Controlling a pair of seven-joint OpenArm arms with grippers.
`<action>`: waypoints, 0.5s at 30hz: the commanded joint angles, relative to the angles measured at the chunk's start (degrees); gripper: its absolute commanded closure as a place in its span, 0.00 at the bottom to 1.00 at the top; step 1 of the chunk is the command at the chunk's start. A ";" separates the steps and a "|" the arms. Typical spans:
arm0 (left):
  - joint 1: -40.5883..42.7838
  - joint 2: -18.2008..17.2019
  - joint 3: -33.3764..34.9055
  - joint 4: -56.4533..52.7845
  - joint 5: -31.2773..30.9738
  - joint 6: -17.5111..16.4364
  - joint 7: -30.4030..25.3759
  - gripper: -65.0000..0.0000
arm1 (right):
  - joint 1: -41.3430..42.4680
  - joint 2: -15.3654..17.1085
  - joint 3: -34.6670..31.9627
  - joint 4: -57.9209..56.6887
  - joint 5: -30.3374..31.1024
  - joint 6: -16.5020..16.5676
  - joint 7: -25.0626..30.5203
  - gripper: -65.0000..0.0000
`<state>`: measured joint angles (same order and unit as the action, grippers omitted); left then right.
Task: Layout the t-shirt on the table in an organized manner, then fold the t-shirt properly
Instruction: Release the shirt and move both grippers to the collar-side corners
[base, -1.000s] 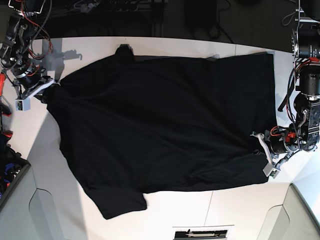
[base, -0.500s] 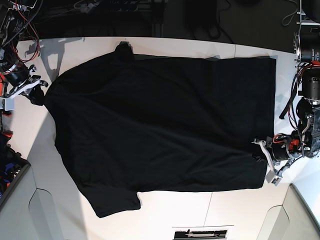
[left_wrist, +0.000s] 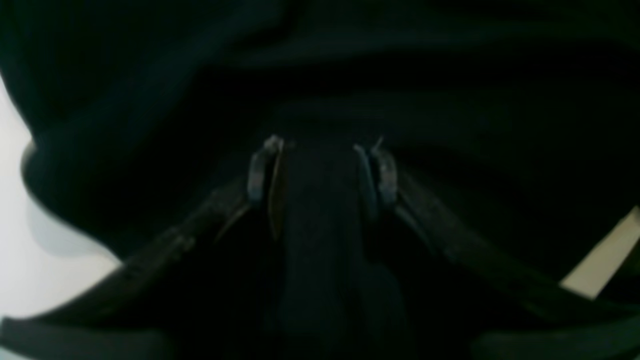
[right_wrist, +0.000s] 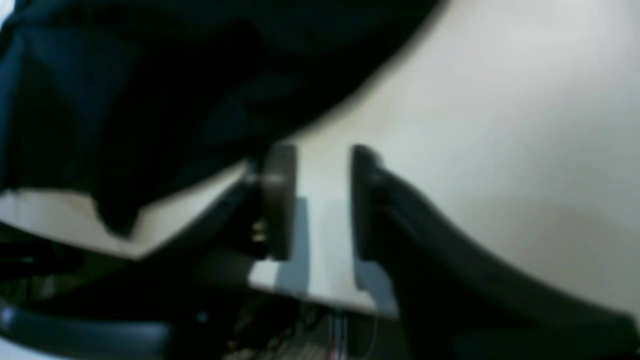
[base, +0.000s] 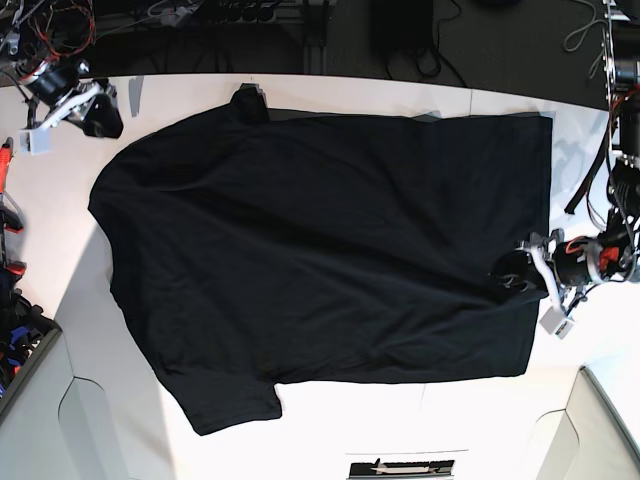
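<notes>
The black t-shirt (base: 320, 240) lies spread over the white table (base: 350, 420), with one sleeve (base: 230, 400) at the front left. My left gripper (base: 522, 277) is at the shirt's right hem. In the left wrist view it (left_wrist: 320, 170) is part open over a fold of the t-shirt (left_wrist: 320, 225), and the cloth bunches there. My right gripper (base: 100, 112) hovers at the far left corner, apart from the shirt. In the right wrist view it (right_wrist: 320, 200) is open and empty over the bare table (right_wrist: 500, 125), with the t-shirt (right_wrist: 150, 90) beside it.
Grey angled panels stand at the front left corner (base: 40, 420) and the front right corner (base: 605, 430). Cables and tools hang off the left edge (base: 10, 250). A printed label (base: 400, 467) sits at the front edge. Dark equipment stands beyond the far edge.
My right gripper has let go of the shirt's left edge and moved toward the far left corner. My left gripper has shifted a little toward the far side, having let go of the hem.
</notes>
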<state>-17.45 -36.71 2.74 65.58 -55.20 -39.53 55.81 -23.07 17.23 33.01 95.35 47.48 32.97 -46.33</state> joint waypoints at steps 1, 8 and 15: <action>0.09 -1.36 -2.56 1.18 -2.01 -0.47 -0.24 0.60 | -0.20 0.83 0.44 0.92 1.25 0.24 1.46 0.62; 12.04 -1.36 -15.91 7.32 -5.99 -0.47 1.05 0.60 | 0.46 -0.35 -0.48 0.85 -0.46 0.24 2.99 0.59; 23.12 -0.46 -23.45 13.55 -6.01 -0.47 0.83 0.60 | 0.83 -3.56 -7.76 0.83 -5.05 -0.20 5.88 0.59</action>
<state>6.55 -35.88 -20.12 78.13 -59.99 -39.51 57.58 -22.24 13.10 24.95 95.37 42.11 32.75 -40.73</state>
